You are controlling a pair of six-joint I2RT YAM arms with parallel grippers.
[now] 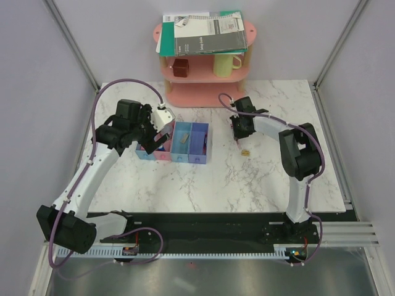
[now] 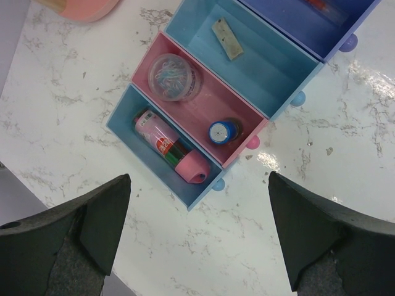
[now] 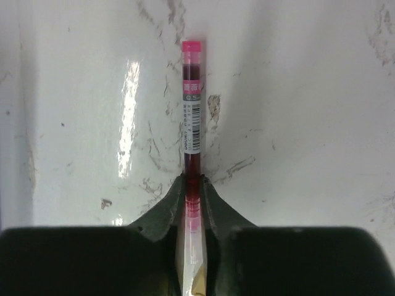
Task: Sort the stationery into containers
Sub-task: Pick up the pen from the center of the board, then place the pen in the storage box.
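Observation:
The four joined trays (image 1: 199,159) stand left of the table's middle. In the left wrist view the blue tray (image 2: 126,117) holds a pink cylinder (image 2: 170,148). The pink tray (image 2: 203,102) holds a round clear tub of paper clips and a blue-capped tube (image 2: 222,131). The light blue tray (image 2: 265,74) holds a greyish block (image 2: 227,38). A red pen (image 2: 318,5) lies in the violet-blue tray. My left gripper (image 2: 197,240) is open and empty above the trays' near end, also in the top view (image 1: 159,137). My right gripper (image 3: 193,185) is shut on a red pen (image 3: 192,105) over the marble, right of the trays (image 1: 238,132).
A tiny tan block (image 1: 245,152) lies on the marble just in front of the right gripper. A pink shelf rack (image 1: 203,92) stands at the back with grey-green notebooks (image 1: 203,31) on top, a yellow mug (image 1: 225,63) and a brown cube (image 1: 180,66) inside.

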